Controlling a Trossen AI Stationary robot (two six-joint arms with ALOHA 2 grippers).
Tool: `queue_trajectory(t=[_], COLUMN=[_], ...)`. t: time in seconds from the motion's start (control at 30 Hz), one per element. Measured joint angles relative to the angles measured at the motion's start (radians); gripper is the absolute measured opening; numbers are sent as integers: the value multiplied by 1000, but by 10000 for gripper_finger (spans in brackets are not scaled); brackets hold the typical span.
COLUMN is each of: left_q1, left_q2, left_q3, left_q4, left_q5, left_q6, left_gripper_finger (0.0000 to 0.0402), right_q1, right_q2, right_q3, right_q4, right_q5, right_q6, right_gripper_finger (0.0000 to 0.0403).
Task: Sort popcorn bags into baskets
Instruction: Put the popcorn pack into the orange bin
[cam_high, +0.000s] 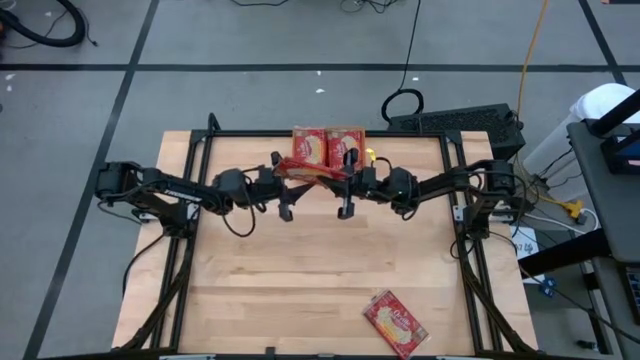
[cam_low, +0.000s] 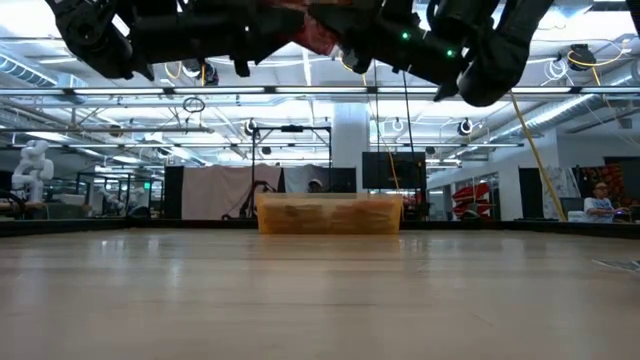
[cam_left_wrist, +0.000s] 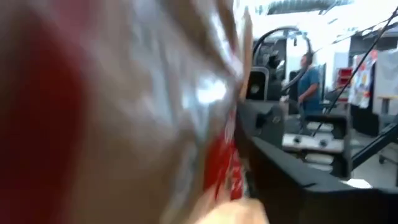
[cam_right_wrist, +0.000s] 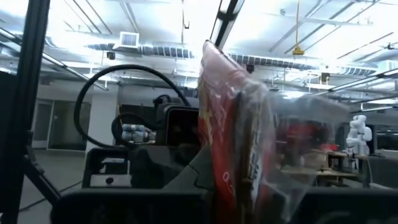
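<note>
Red popcorn bag pinched btwn my left gripper & right gripper, orange basket just beyond w/ two bags, one bag left behind.

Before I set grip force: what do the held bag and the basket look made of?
Held popcorn bag: thin glossy film, apparently plastic or foil; it crinkles and glints silvery. Basket: translucent orange, probably rigid plastic; light shows through its walls.

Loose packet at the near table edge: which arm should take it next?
Right, probably. The loose packet lies on the right arm's half of the table. For now the left gripper and right gripper both meet at a raised packet by the basket.
</note>
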Motion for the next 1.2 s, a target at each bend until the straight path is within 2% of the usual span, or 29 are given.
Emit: queue_trajectory(t=[0.13, 0.2, 0.27, 0.37, 0.5, 0.63, 0.73, 0.87, 1.0, 1.07, 1.2], left_q1=[16, 26, 40, 57, 101, 153, 175, 174, 165, 155, 135], left_q2=[0, -1, -1, -1, -53, -121, -157, -166, -168, -167, -167], left_q3=[0, 0, 0, 0, 0, -1, -1, -1, 0, 0, 0], left_q4=[-44, -80, -121, -194, -379, -606, -688, -737, -755, -777, -817], left_q5=[-2, 0, 6, -2, -18, -29, -25, 45, 123, 144, 176], left_q6=[-5, -4, -4, -8, -41, -60, -61, -71, -130, -160, -164], left_gripper_finger=[64, 26, 19, 40, 51, 25, 16, 31, 45, 40, 19], right_q1=[-9, -10, -10, 4, 32, 40, 39, 32, 24, 24, 25], right_q2=[-1, -2, -15, -75, -212, -356, -429, -451, -389, -340, -251], right_q3=[-11, -24, -40, -76, -98, -81, -61, 20, 140, 183, 246], right_q4=[-11, -13, -50, -206, -601, -918, -993, -1123, -1293, -1318, -1314], right_q5=[7, 13, 37, 163, 343, 444, 444, 353, 263, 208, 204], right_q6=[16, 32, 47, 50, 32, 40, 55, 40, 42, 33, 11], right_gripper_finger=[17, 25, 38, 66, 116, 160, 183, 206, 230, 236, 234])
